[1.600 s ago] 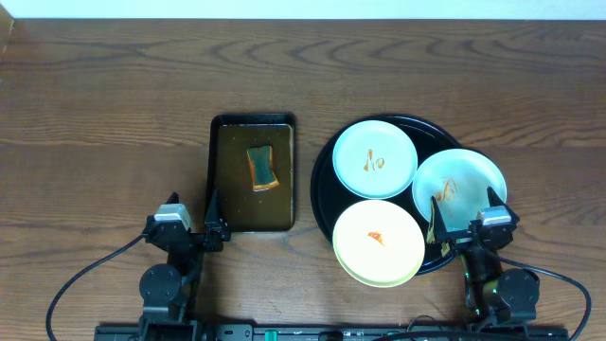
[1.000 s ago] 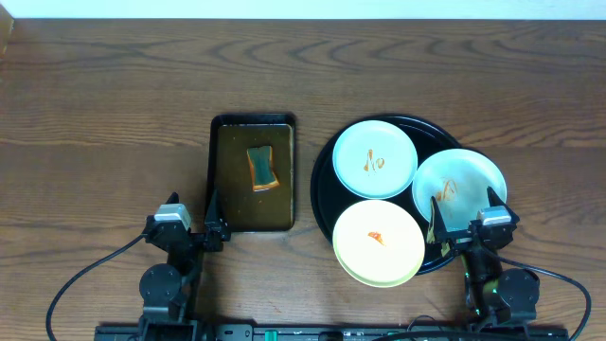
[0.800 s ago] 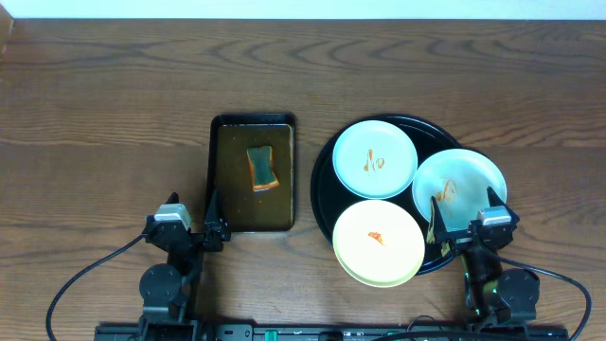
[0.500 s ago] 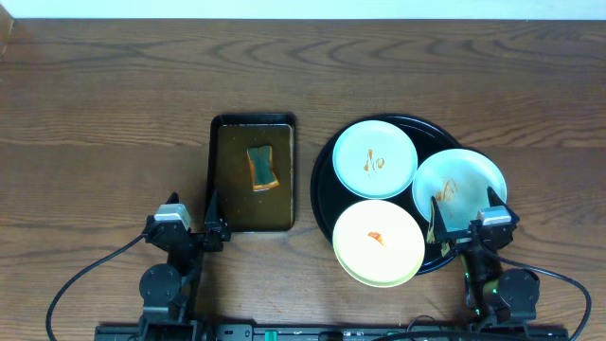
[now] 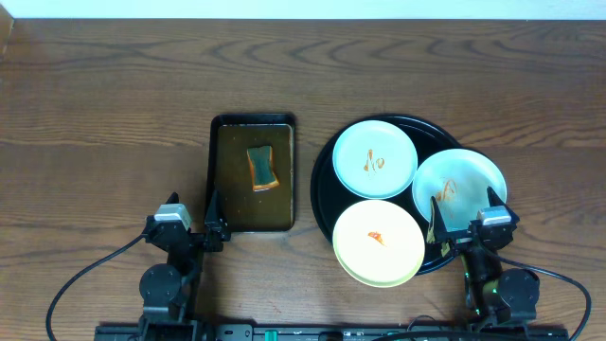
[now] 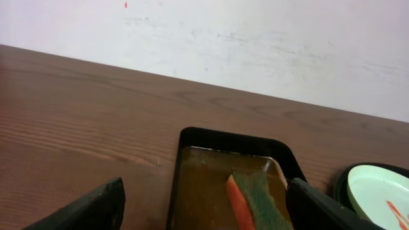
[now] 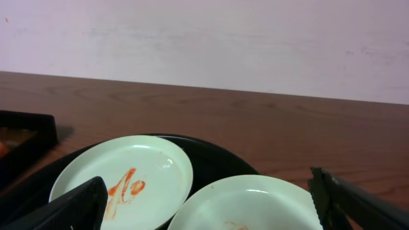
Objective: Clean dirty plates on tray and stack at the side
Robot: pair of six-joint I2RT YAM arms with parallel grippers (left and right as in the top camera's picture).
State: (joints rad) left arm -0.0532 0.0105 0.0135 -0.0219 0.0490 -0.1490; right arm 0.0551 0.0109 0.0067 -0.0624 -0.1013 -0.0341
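Observation:
Three plates lie on the round black tray (image 5: 323,180): a pale blue-white plate (image 5: 374,158) with an orange smear at the back, a second blue-white plate (image 5: 458,183) with a smear at the right, and a pale yellow plate (image 5: 378,242) with a small smear at the front. The right wrist view shows the back plate (image 7: 124,182) and the right plate (image 7: 255,204). My right gripper (image 5: 464,220) is open at the near edge of the right plate. My left gripper (image 5: 189,218) is open and empty at the front of the rectangular tray.
A dark rectangular tray (image 5: 227,180) left of the round tray holds brown liquid and a green-and-orange sponge (image 5: 262,168). The sponge also shows in the left wrist view (image 6: 252,201). Brown wood-grain tabletop (image 5: 104,114) spreads left and behind.

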